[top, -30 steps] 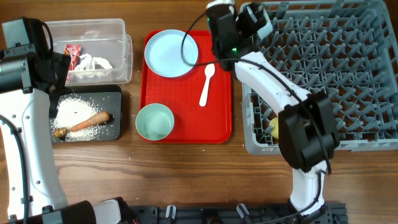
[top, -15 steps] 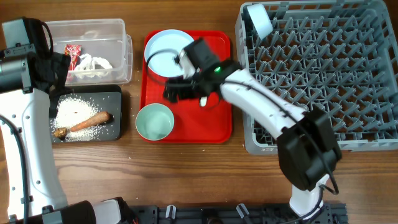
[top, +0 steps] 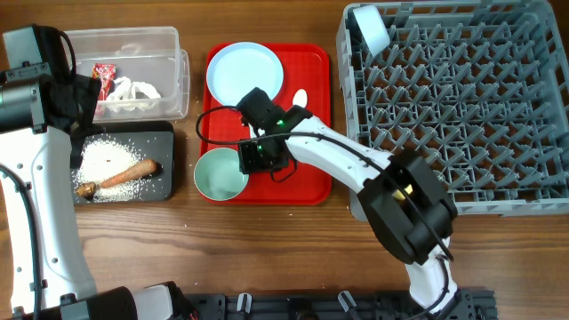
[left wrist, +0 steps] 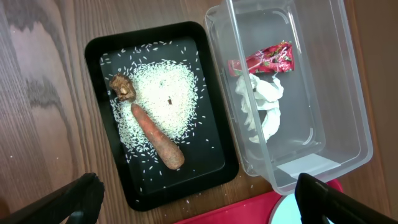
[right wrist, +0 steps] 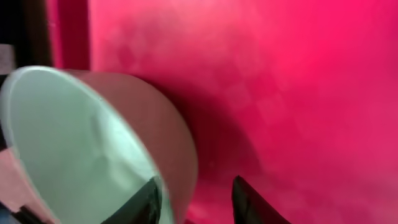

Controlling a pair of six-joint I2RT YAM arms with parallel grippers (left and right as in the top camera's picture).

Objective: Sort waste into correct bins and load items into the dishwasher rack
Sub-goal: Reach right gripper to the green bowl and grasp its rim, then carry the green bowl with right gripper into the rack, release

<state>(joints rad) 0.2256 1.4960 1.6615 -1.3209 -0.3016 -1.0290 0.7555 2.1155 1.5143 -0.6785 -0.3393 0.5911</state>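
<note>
A pale bowl (top: 219, 175) sits at the front left of the red serving tray (top: 307, 182). My right gripper (top: 256, 158) straddles its right rim. In the right wrist view one finger (right wrist: 148, 198) is inside the bowl (right wrist: 81, 143) against its wall. The other finger (right wrist: 249, 200) stands outside with a gap, so the right gripper (right wrist: 196, 190) is still open. The plate (top: 244, 76) and spoon (top: 300, 96) lie behind. My left gripper (left wrist: 198, 190) hangs wide open and empty above the black tray (left wrist: 102, 59), which holds rice (left wrist: 163, 102), a carrot stick (left wrist: 158, 137) and a brown lump (left wrist: 123, 87).
The clear tub (left wrist: 336, 93) holds a red wrapper (left wrist: 268, 57) and white scraps (left wrist: 261, 109). The dishwasher rack (top: 462, 107) fills the right side, with a pale bowl (top: 369, 28) standing in its back left corner. My right arm crosses the tray.
My right gripper swung from the rack's back left corner down across the tray to the front bowl, and its jaws narrowed around the rim. The left arm has not moved.
</note>
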